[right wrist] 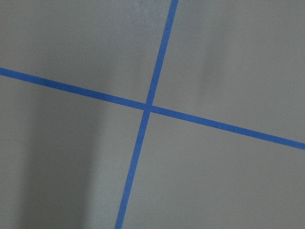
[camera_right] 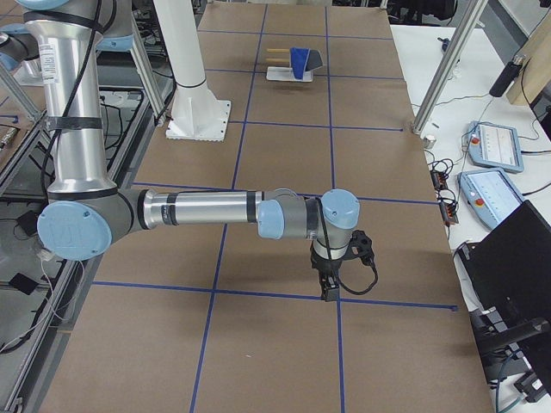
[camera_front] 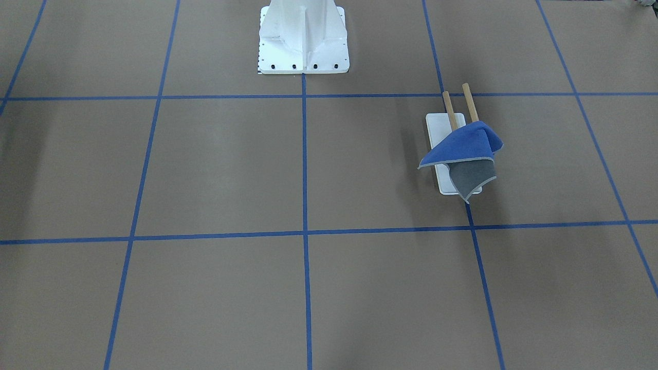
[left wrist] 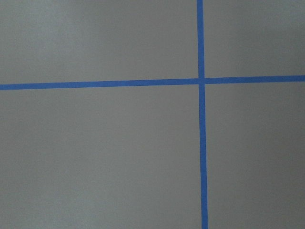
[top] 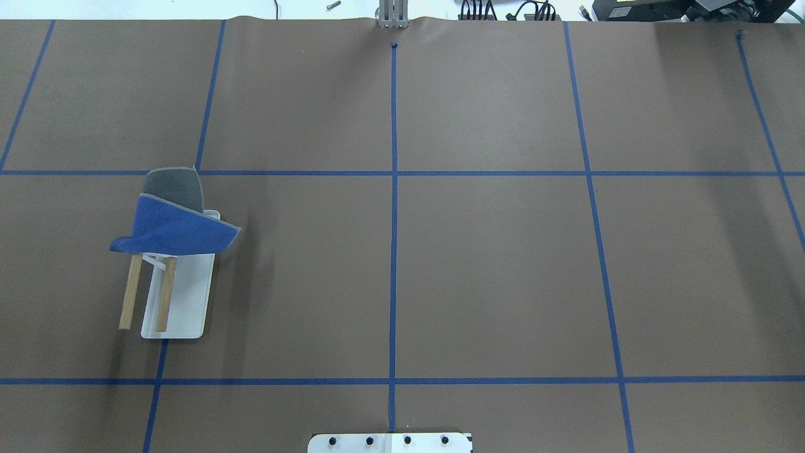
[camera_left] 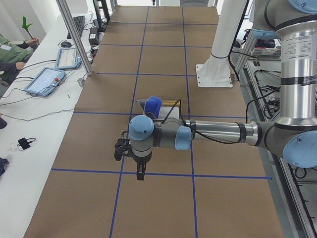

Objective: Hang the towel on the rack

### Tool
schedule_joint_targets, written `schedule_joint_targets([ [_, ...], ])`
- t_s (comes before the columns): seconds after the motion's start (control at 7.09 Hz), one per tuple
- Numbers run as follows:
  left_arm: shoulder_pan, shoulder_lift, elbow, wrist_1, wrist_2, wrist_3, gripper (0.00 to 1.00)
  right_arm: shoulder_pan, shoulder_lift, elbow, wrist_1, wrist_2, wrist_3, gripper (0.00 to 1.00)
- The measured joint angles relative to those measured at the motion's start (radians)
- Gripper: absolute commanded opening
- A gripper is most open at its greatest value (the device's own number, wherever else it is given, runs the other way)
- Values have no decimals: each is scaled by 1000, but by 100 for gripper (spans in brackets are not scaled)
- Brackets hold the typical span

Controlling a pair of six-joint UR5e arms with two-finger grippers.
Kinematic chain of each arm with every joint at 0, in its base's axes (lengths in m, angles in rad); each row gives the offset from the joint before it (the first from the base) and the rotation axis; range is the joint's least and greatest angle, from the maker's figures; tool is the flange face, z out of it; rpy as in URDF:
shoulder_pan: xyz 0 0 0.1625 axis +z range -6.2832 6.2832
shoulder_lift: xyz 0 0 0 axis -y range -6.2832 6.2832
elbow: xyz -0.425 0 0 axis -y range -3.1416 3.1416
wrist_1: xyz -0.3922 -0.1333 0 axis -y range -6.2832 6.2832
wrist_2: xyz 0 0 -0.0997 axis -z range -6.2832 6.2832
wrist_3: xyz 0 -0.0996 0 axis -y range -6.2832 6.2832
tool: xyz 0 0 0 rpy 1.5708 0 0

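My left hand (camera_left: pixel 140 172) hangs fingers-down above the desk (camera_left: pixel 163 208), over a line of blue tape (left wrist: pixel 200 143). Its wrist camera shows only matt brown paper and one tape crossing. My right hand (camera_right: pixel 328 288) hangs the same way at the opposite end, and its camera shows another crossing at a slant. Only the two side views show either hand, so I cannot tell whether the fingers are spread or pressed together.

The towel (top: pixel 176 229) is out of both hands. It lies draped over the rack (top: pixel 188 302) on my left side of the desk. The left-side view puts it just beyond my left forearm, farther from that end of the desk than my left hand. It is well apart from my right hand, at the far end of the desk in the right-side view.

The rack is a flat white base plate (camera_front: pixel 437 126) carrying two round, pale wooden dowels (top: pixel 131 292) side by side. The soft cloth covers the dowel ends farther from me, and the bare ends point toward me. The blue face is up, with one corner jutting toward the desk's middle. The dark grey underside, edged in pale stitching, hangs down on the side away from me.

The overhead and front views show this fold plainly but show neither arm. The front view also shows my white bolted pedestal (camera_front: pixel 303 41).
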Motion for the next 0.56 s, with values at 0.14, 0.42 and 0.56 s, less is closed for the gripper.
schedule_joint_targets([
  [0.14, 0, 0, -2, 0, -1, 0, 99, 0, -1, 0, 1, 18, 0, 100],
  [0.42, 0, 0, -6, 0, 0, 0, 99, -1, -1, 0, 2, 35, -1, 100],
  [0.56, 0, 0, -7, 1, 2, 0, 99, -1, -1, 0, 2, 41, -1, 100],
])
